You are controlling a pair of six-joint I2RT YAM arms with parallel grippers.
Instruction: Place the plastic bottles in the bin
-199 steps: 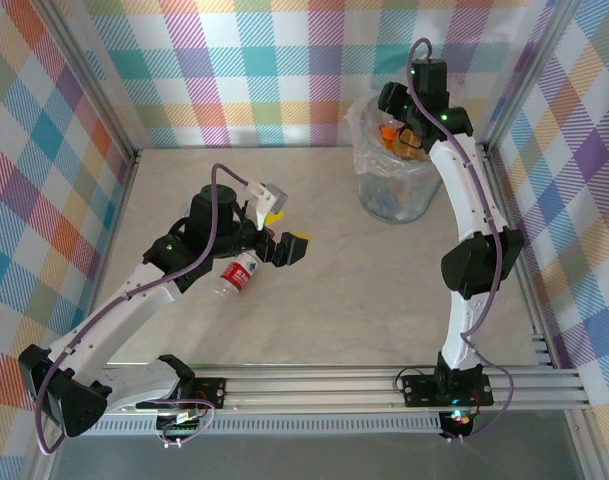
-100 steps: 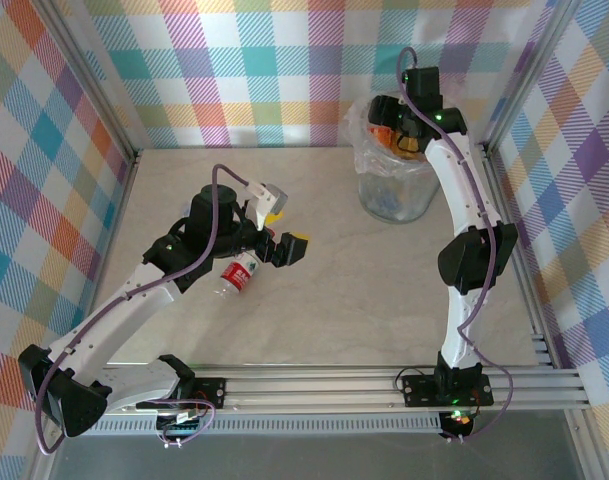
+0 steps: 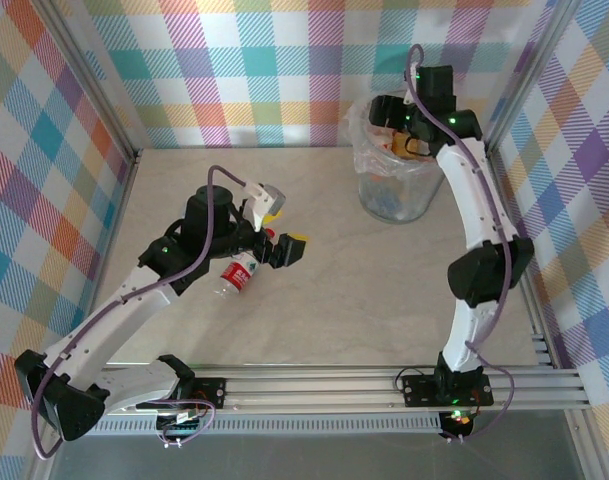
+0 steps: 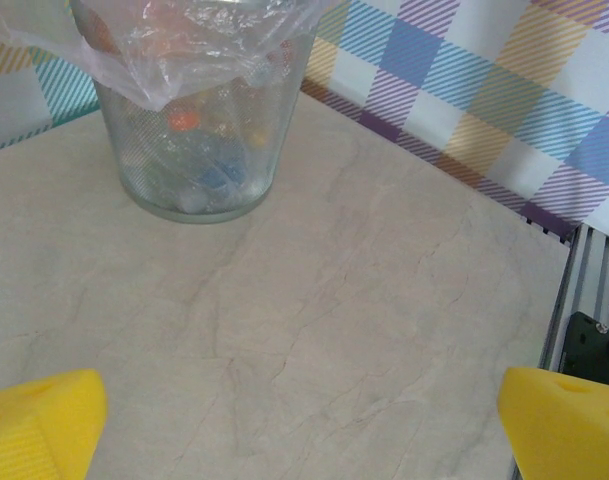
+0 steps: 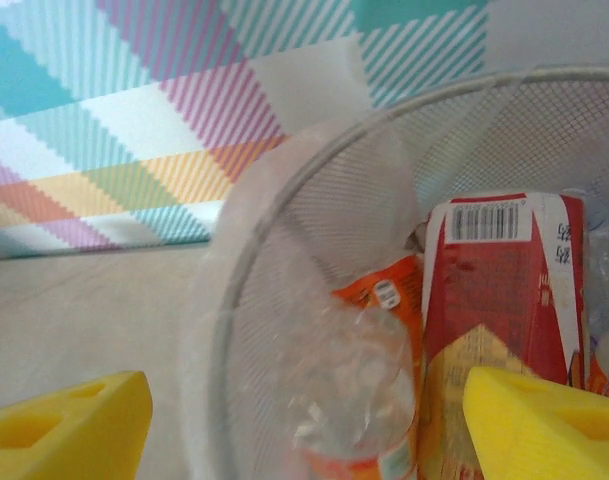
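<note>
Rubbish lies piled inside the bin [image 3: 394,195] — in the right wrist view a red drink carton with a barcode leans beside a clear orange-labelled bottle [image 5: 369,400], both inside the bin's mesh-patterned wall. The bin stands at the far right of the surface [image 3: 364,300], near the checked back wall [image 3: 284,70], with its clear bag [image 4: 184,50] folded over the rim. The right pincer [image 3: 399,135] hangs over the bin's mouth, its yellow fingertips [image 5: 64,425] spread wide with nothing gripped between them. A lone bottle [image 3: 240,274] with a red label lies on its side on the surface at the left, well apart from the bin and just beside the left pincer [image 3: 284,226]. That pincer is wide too — its yellow pads [image 4: 39,425] sit at the bottom corners of the left wrist view, with bare surface between them.
</note>
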